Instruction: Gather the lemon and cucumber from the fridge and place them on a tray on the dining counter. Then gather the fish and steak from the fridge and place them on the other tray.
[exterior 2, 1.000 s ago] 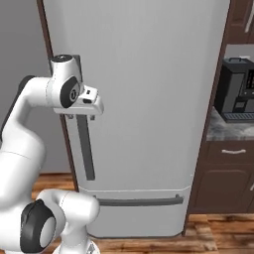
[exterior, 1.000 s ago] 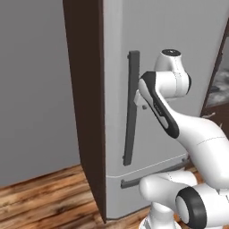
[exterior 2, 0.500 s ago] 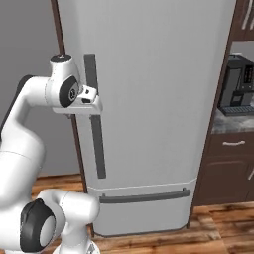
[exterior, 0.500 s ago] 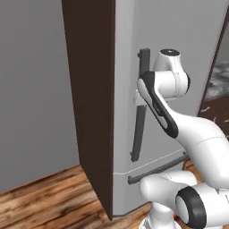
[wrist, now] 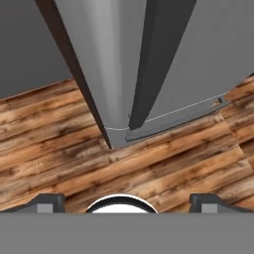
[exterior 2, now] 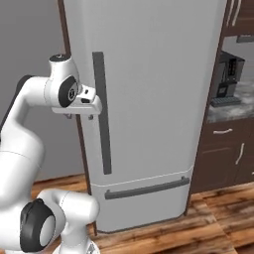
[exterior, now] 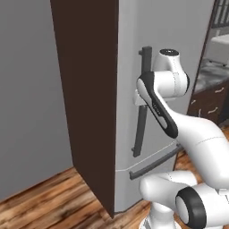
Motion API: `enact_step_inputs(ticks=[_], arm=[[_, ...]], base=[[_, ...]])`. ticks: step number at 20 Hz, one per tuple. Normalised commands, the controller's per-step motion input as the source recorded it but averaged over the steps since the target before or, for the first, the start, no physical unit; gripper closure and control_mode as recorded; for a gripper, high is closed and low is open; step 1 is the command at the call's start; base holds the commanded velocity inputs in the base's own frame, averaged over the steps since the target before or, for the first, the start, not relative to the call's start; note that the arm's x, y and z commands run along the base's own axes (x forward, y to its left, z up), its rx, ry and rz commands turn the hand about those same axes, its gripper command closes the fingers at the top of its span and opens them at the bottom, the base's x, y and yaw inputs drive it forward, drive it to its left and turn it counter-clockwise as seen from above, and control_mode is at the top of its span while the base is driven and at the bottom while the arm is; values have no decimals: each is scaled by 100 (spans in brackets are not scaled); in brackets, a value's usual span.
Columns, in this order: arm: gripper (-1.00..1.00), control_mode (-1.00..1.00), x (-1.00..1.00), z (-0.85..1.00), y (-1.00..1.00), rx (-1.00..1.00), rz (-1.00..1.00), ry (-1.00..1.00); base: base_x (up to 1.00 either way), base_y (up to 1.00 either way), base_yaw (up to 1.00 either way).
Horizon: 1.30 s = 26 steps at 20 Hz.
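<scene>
Since a second ago both base views have slid sideways and drawn slightly back from the tall light grey fridge (exterior: 134, 67), so the camera has driven with the base; the fridge door is shut as before, and the arm keeps its hand by the handle.

In the left base view the fridge stands right of centre, its dark brown side panel (exterior: 87, 89) facing the camera. The long dark grey vertical bar handle (exterior: 142, 116) runs down the door, with a horizontal bar on the drawer below. The white arm's hand sits in front of the handle, its fingers hidden behind the wrist. A plain grey wall (exterior: 31, 89) is to the left, a wood plank floor (exterior: 49, 201) beneath.

In the right base view the fridge's pale front fills the middle and the two-finger gripper (exterior 2: 79, 117) hangs just left of the handle, at its upper half, not clasping it. Dark-wood cabinets (exterior 2: 223, 154) with a grey stone top and a black coffee machine (exterior 2: 225, 77) stand at the right.

In the hand view the dark finger tips (wrist: 47, 202) stand spread wide with nothing between them; the fridge handle rises beyond, over plank flooring.
</scene>
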Motion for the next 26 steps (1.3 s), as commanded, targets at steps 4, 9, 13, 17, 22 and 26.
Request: enact_step_inputs(ticks=[4, 9, 13, 17, 22, 26], arm=[[-100, 100, 0, 0, 0, 0, 0, 0], [-100, 100, 0, 0, 0, 0, 0, 0], [-100, 100, 0, 0, 0, 0, 0, 0], [-100, 100, 0, 0, 0, 0, 0, 0], [-100, 100, 0, 0, 0, 0, 0, 0], [-100, 100, 0, 0, 0, 0, 0, 0]], base=[[20, 53, -29], [25, 52, -27], [28, 48, -24], [10, 28, -21], [-63, 3, -13], [-35, 18, -10]])
